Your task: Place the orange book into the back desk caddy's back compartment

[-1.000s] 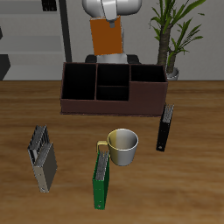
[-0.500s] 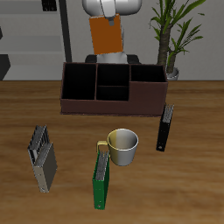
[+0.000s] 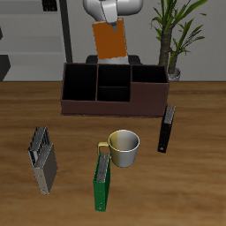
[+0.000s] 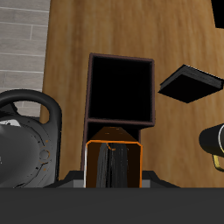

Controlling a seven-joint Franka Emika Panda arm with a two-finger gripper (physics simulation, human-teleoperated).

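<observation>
The gripper is closed on the top edge of the orange book, which hangs upright with a slight tilt, in the air above and behind the back desk caddy. The book touches neither the caddy nor the table. In the wrist view the book appears edge-on beside the caddy's dark cells; the back compartment is open and unobstructed from above. Other objects lie nearer the table's front edge: a black book close to the caddy, a yellowish mug, a green book just beside the mug, and a grey book. A potted plant stands behind the caddy's end.
</observation>
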